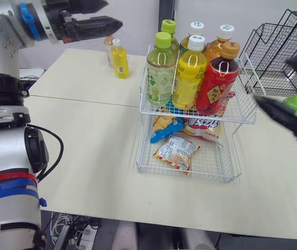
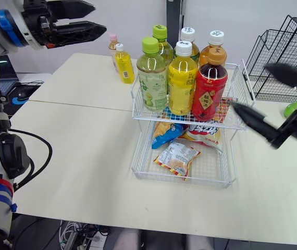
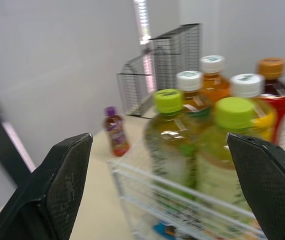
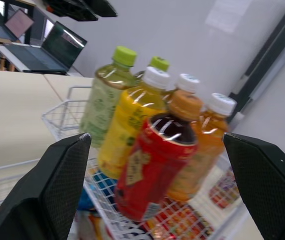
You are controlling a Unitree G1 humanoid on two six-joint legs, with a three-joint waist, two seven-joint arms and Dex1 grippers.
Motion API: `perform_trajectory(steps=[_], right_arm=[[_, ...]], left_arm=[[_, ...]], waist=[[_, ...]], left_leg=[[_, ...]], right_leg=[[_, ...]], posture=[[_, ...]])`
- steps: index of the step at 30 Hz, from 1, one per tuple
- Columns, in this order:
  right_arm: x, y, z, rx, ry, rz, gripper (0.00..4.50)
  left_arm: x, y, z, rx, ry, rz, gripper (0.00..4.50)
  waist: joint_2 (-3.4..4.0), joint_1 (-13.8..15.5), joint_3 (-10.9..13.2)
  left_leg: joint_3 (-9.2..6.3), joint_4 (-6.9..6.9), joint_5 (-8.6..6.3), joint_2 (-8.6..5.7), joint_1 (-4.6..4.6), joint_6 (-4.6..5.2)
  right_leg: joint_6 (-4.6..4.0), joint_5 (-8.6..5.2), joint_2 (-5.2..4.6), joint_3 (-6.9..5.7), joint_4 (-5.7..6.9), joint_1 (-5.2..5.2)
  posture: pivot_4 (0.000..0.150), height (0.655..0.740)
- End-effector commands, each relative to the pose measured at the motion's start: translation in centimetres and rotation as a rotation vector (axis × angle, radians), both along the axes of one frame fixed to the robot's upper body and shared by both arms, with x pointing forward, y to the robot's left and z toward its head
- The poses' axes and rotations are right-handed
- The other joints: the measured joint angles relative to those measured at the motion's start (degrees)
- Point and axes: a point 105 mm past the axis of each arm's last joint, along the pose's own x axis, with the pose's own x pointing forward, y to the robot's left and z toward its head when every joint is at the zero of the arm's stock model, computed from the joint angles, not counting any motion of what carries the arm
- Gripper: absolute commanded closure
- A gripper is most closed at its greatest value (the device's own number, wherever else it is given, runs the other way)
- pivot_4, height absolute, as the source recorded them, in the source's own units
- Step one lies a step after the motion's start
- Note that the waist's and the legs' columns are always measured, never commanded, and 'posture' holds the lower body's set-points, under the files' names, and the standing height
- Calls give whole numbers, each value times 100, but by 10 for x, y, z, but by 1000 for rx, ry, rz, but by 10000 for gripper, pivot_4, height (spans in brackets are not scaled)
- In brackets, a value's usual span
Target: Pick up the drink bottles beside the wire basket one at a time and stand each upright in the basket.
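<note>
- My left gripper [image 2: 99, 16] hangs high over the bench [image 2: 75, 156], fingers spread wide, holding nothing.
- My right gripper [image 2: 248, 86] is just as wide and empty, just right of the wire basket [image 2: 138, 117].
- Six drink bottles [image 2: 180, 83] stand upright in its top tier.
- A small yellow bottle [image 2: 123, 65] stands beside the basket's far left corner.

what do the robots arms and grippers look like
The left arm is silver-grey with a blue wrist ring, red and blue bands lower down and a looping black cable. Both the left gripper and right gripper have two long, tapered black fingers with textured pads.
</note>
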Motion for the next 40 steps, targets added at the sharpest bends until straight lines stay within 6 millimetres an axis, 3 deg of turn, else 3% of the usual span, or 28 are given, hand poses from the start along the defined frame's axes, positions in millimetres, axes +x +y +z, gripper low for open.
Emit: perform_trajectory(steps=[1,3,7,13,17,21,27,40], right_arm=[[8,-43,16,9,-78,-142,0],[15,-60,14,17,-85,-198,0],[37,-95,-17,-27,-43,-318,0],[64,-137,-69,-80,-7,-477,0],[77,-153,-106,-82,9,-568,0],[82,-156,-135,-87,36,-605,0],[82,-150,-160,-86,66,-625,0],[87,-143,-165,-72,74,-616,0]], left_arm=[[14,41,-9,-16,-70,242,458],[20,59,-26,-17,-66,320,458],[30,91,-91,55,-22,500,458],[30,111,-160,84,2,662,458],[26,121,-197,62,44,723,458],[27,121,-213,34,75,724,458],[28,120,-226,28,111,716,458],[27,116,-230,17,128,682,458]], waist=[[1,0,-1],[1,-3,0],[6,-22,-5],[6,0,-5],[8,12,-7],[9,20,-8],[14,7,-11],[15,6,-11]], left_leg=[[4,0,0,0,1,0],[6,0,0,-1,-3,0],[11,-7,-1,-1,-5,0],[13,1,-1,0,-10,0],[15,2,-1,-1,-6,-1],[15,1,0,-5,-7,-1],[15,0,-1,-7,-4,-2],[15,0,-1,-7,-4,-2]], right_leg=[[0,0,0,4,0,-1],[0,0,0,4,0,-7],[-1,1,1,8,2,-13],[0,2,-2,9,7,-17],[1,2,-3,10,7,-15],[1,3,-2,8,9,-16],[0,3,0,6,12,-16],[-1,4,-1,4,12,-15]], posture=[[1500,6732],[1500,6732],[1500,6732],[1500,6732],[1500,6732],[1500,6732],[1500,6732],[1500,6732]])
